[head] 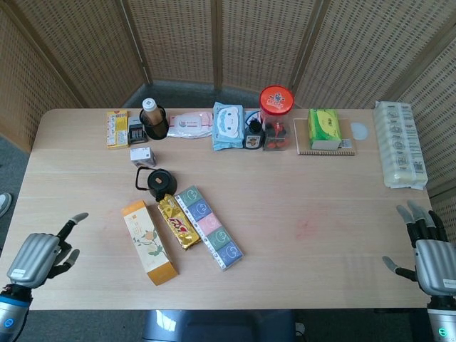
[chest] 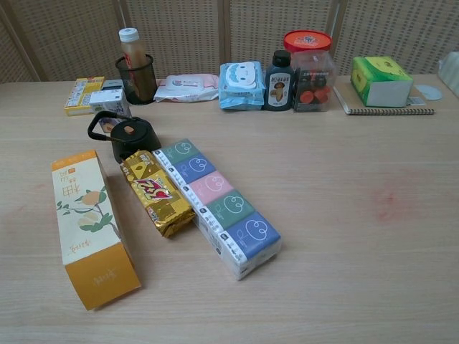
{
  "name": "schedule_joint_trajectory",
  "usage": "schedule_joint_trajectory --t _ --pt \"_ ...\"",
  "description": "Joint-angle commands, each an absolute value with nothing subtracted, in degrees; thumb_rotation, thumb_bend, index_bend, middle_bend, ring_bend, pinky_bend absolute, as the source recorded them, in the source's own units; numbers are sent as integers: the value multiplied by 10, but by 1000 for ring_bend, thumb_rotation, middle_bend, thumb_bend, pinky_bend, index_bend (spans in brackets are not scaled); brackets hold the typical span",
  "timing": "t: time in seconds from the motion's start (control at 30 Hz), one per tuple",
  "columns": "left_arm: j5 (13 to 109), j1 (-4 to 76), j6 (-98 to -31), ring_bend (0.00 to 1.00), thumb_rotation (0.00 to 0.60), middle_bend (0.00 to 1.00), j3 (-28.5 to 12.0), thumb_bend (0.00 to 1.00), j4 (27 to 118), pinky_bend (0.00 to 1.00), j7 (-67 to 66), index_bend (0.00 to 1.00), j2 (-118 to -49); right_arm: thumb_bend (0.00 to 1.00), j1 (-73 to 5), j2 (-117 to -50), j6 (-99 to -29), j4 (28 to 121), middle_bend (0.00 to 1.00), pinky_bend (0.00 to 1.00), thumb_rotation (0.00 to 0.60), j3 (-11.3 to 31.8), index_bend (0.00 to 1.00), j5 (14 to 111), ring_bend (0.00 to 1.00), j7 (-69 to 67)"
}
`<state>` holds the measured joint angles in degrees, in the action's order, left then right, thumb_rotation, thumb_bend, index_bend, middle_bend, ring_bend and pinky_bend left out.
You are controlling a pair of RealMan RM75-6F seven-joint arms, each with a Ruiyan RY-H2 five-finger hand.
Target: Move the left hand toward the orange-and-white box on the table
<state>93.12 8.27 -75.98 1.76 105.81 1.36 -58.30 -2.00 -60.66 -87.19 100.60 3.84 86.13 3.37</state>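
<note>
The orange-and-white box (head: 149, 242) lies flat on the table left of centre, printed with a fruit sprig; the chest view shows the same box (chest: 91, 226) at the lower left. My left hand (head: 40, 256) hovers over the table's front left corner, well to the left of the box, fingers spread and empty. My right hand (head: 429, 254) stays at the front right edge, fingers apart, holding nothing. Neither hand appears in the chest view.
A gold snack pack (head: 177, 221) and a long tissue multipack (head: 209, 226) lie just right of the box. A black teapot (head: 158, 182) sits behind them. Bottles, wipes, a red-lidded jar (head: 276, 117) and a green box (head: 324, 128) line the back; a white pack (head: 399, 144) lies far right.
</note>
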Motion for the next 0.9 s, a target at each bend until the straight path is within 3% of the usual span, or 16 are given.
schedule_joint_trajectory --t 0.03,0.33,0.9 --pt "874 152 -625 1000 600 1000 21 411 1127 1000 20 121 -533 20 -21 -607 -869 1006 0 0 600 38 0 859 0 36" --pt "748 231 -489 1000 600 1000 13 412 1168 1000 -79 121 -545 19 -24 -609 -860 1007 0 0 600 39 0 850 0 42" --pt "521 306 -509 1000 600 1000 25 410 1179 1000 -277 121 -617 20 -23 -600 -857 1010 0 0 600 39 0 846 0 28"
